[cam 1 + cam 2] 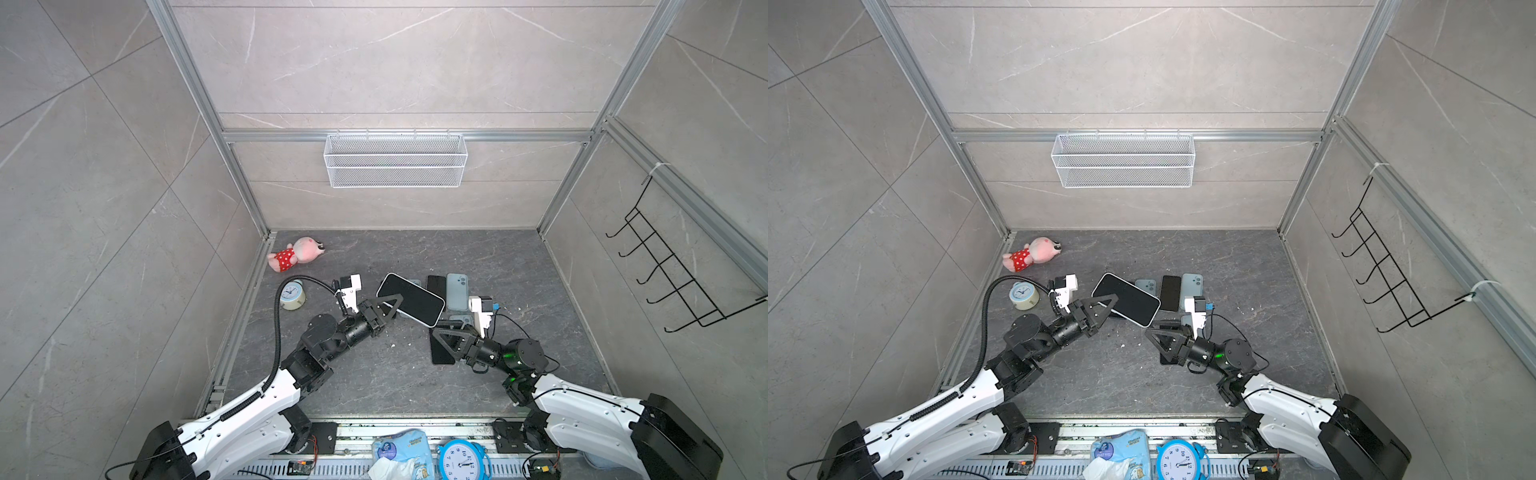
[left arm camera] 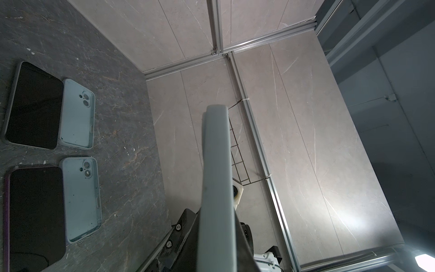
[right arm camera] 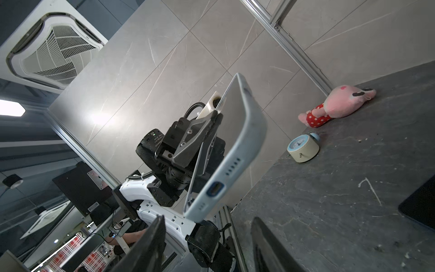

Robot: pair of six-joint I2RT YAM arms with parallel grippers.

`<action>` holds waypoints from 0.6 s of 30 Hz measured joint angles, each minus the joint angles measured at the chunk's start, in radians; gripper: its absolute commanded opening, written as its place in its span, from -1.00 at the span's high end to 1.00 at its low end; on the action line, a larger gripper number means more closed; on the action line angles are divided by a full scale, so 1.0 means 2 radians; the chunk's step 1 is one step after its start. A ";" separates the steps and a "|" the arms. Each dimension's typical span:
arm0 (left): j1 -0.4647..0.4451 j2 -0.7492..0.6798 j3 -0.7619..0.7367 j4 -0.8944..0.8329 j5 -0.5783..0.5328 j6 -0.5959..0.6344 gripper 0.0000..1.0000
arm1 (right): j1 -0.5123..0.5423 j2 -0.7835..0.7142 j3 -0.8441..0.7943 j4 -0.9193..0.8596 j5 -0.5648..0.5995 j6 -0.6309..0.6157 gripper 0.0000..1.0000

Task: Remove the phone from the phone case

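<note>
The left pincer (image 1: 395, 305) clamps the cased phone (image 1: 415, 300) by one edge, the right pincer (image 1: 436, 337) gapes empty: any tug could dislodge it.

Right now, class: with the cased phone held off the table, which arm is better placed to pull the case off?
Probably the right. The left gripper is shut on the cased phone, holding it raised; the right gripper is open and empty, close by the phone's free end.

The phone (image 1: 411, 299), dark screen up, sat fully inside its pale blue case (image 3: 244, 141), raised and tilted above the middle of the counter (image 1: 374, 374).
</note>
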 measured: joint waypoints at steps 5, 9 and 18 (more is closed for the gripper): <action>0.000 0.002 0.000 0.007 0.001 0.000 1.00 | 0.000 0.011 0.011 0.002 -0.001 0.013 0.03; 0.000 0.008 0.000 0.012 0.002 0.000 1.00 | 0.000 0.011 0.018 0.006 -0.002 0.019 0.10; 0.001 0.023 0.000 0.035 0.010 0.003 1.00 | 0.001 0.018 0.027 0.010 -0.005 0.041 0.92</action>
